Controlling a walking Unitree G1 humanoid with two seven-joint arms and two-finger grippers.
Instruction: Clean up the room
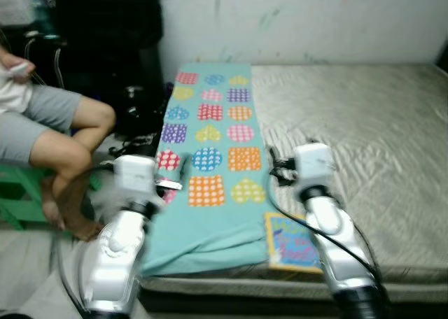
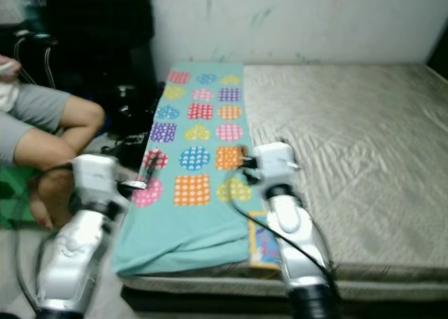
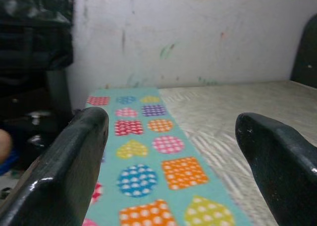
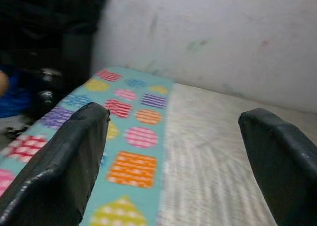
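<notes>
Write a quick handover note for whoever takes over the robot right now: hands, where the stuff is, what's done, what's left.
Left hand: open, empty, raised over the near left edge of the blanket.
Right hand: open, empty, raised over the bed by the blanket's right edge.
Things: the patterned blanket lies spread along the bed's left side, its near end hanging over the edge. A book lies at the bed's near edge, beside the blanket. A person sits to the left of the bed.
Done: nothing held or visibly tidied yet.
Left: likely the blanket and the book.
</notes>
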